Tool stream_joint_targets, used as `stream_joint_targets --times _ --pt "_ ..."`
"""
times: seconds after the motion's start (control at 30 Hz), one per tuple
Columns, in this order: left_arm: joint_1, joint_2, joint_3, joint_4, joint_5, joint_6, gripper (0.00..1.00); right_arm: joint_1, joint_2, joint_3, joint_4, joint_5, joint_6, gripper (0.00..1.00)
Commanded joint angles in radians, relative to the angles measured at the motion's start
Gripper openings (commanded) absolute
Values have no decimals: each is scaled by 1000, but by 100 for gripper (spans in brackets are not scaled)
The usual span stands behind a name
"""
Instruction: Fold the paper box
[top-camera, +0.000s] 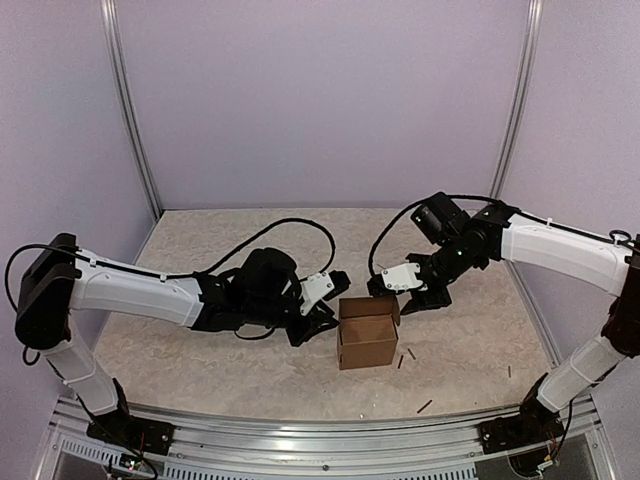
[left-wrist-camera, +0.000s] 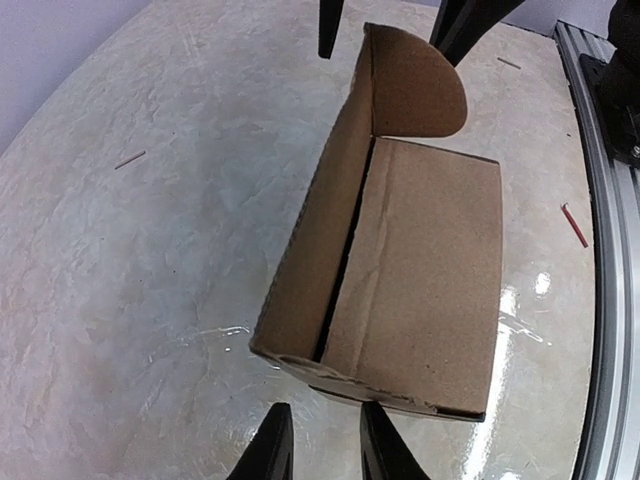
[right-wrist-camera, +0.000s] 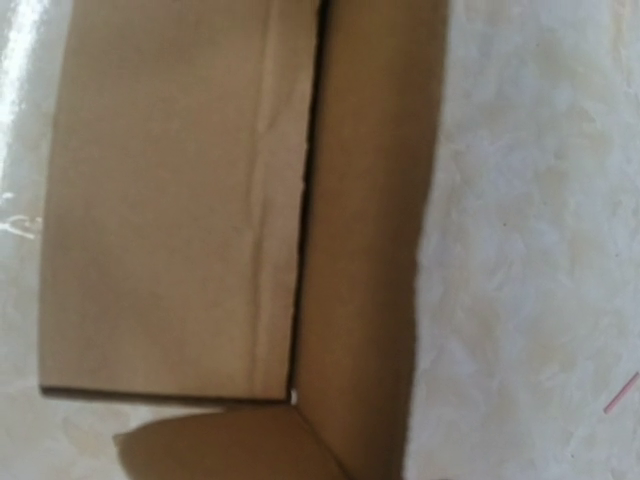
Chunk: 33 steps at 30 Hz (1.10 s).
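Starting at the left, your left gripper (top-camera: 318, 318) hovers above the table, just beside the left end of the paper box (top-camera: 367, 332). Its fingers (left-wrist-camera: 270, 450) stand narrowly apart with nothing between them. The box rests on the table (top-camera: 200, 250) near the middle, between your two grippers, and is raised into a rectangular shape.

In the left wrist view, one long panel (left-wrist-camera: 430, 270) lies across the top. A dark slit runs between it and the taller side wall (left-wrist-camera: 320, 250), and a rounded flap (left-wrist-camera: 415, 85) stands upright at the box's right end.

Your right gripper (top-camera: 397, 293) hovers at that end, its fingers (left-wrist-camera: 330, 25) well apart on either side of the flap's top. They do not look clamped on anything, and its own camera shows cardboard, tabletop and a red stick. A few thin sticks (top-camera: 400, 360) lie on the table right of the box.

You appear to be at the closing step. The next move probably calls for steadying the left end while you press the rounded flap down and inward, then seating the panel so the slit closes.
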<state>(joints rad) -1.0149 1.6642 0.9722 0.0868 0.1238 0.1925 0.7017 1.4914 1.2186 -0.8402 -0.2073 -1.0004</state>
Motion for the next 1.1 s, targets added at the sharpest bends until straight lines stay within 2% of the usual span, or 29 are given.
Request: stream_joint_targets --times 0.0,0.43,0.8,1.07 --pt "5 24 39 -2 37 25 23 11 8 25 -28 -29 0 44" --pt "1 45 65 -16 17 19 23 35 -17 14 -42 -11 60 42" --pt "-19 4 22 -26 -28 -39 23 39 -85 -22 -56 -17 133 43" --pt "-43 -167 -107 55 -24 -179 33 41 -133 -76 -21 5 176 44"
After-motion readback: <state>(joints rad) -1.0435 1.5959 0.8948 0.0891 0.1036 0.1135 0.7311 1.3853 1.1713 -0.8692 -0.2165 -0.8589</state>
